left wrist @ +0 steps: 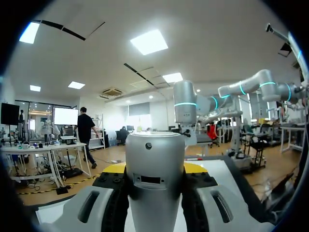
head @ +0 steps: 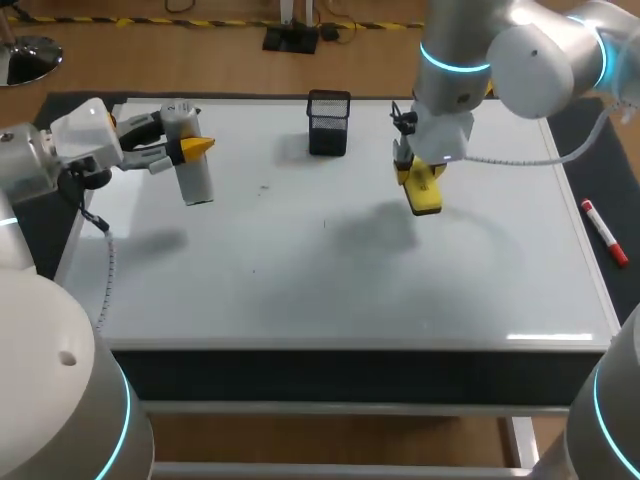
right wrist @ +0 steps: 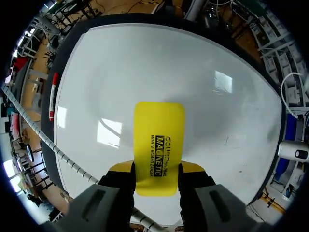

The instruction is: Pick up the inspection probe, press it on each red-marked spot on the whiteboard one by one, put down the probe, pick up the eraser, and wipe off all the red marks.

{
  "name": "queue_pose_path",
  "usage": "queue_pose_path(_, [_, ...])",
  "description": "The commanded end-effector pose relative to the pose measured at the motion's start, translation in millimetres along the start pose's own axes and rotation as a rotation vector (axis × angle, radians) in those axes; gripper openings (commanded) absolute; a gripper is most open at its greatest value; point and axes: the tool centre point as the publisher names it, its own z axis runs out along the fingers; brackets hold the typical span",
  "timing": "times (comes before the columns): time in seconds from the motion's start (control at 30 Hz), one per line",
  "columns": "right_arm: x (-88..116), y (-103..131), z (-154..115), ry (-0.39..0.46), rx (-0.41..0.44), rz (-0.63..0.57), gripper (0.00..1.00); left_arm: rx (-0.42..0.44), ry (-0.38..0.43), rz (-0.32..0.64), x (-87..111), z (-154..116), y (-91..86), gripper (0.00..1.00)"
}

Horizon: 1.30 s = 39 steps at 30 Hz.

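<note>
At the whiteboard's [head: 330, 280] far left, my left gripper [head: 190, 148] is shut on the grey cylindrical inspection probe [head: 190, 160], holding it upright above the board. From the left wrist the probe [left wrist: 154, 179] fills the gap between the two fingers. My right gripper [head: 420, 170] is shut on the yellow eraser [head: 425, 192], which hangs over the board's far middle-right. Seen from the right wrist, the eraser [right wrist: 158, 147] sticks out ahead of the fingers, above the whiteboard [right wrist: 145, 72]. I see no red marks on the board, only faint dark specks.
A black mesh pen holder [head: 329, 122] stands at the board's far edge, between the two grippers. A red marker [head: 604, 232] lies off the board's right edge, also seen as the marker [right wrist: 53, 94] in the right wrist view.
</note>
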Motion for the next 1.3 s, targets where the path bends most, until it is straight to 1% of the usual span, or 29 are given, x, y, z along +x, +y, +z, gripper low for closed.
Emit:
queue_pose_path(0.03, [0.3, -23.5, 5.7, -0.01, -0.025, 0.019, 0.0, 0.003, 0.0, 0.0, -0.4, 0.1, -0.2, 0.0])
queue_pose_path(0.07, [-0.6, -30.4, 5.9, 0.003, -0.019, 0.019, 0.0, 0.003, 0.0, 0.0, -0.4, 0.1, -0.2, 0.0])
queue_pose_path(0.13, [-2.0, -43.9, 7.0, -0.038, -0.042, 0.036, 0.0, 0.003, 0.0, 0.0, -0.4, 0.1, -0.2, 0.0])
queue_pose_path(0.2, [-4.3, -55.3, 10.3, -0.022, -0.039, 0.031, 0.0, 0.003, 0.0, 0.0, -0.4, 0.1, -0.2, 0.0])
queue_pose_path(0.27, [-7.1, -66.1, 13.1, -0.044, -0.064, 0.035, 0.0, 0.003, 0.0, 0.0, -0.4, 0.1, -0.2, 0.0])
queue_pose_path(0.33, [-10.3, -77.4, 16.7, -0.02, -0.062, 0.022, 0.0, 0.003, 0.0, 0.0, -0.4, 0.1, -0.2, 0.0])
queue_pose_path(0.37, [-11.6, -83.7, 18.6, -0.03, -0.075, 0.03, 0.0, 0.003, 0.0, 0.0, -0.4, 0.1, -0.2, 0.0])
queue_pose_path(0.5, [-15.6, -107.3, 26.7, -0.013, -0.079, 0.031, 0.0, 0.003, 0.0, 0.0, -0.4, 0.1, -0.2, 0.0])
queue_pose_path(0.67, [-10.2, -135.8, 39.0, 0.016, -0.078, 0.072, 0.0, 0.003, 0.0, 0.0, -0.4, 0.1, -0.2, 0.0])
queue_pose_path(0.83, [4.7, -161.6, 40.8, 0.023, -0.078, 0.126, 0.0, 0.003, 0.0, 0.0, -0.4, 0.1, -0.2, 0.0])
queue_pose_path(0.9, [11.5, -168.1, 38.7, 0.02, -0.076, 0.138, 0.0, 0.003, 0.0, 0.0, -0.4, 0.1, -0.2, 0.0])
queue_pose_path(1.07, [27.8, -172.4, 34.4, -0.004, -0.077, 0.166, 0.0, 0.003, 0.0, 0.0, -0.4, 0.1, -0.2, 0.0])
queue_pose_path(1.3, [47.3, -167.6, 38.8, -0.009, -0.086, 0.172, 0.0, 0.003, 0.0, 0.0, -0.4, 0.1, -0.2, 0.0])
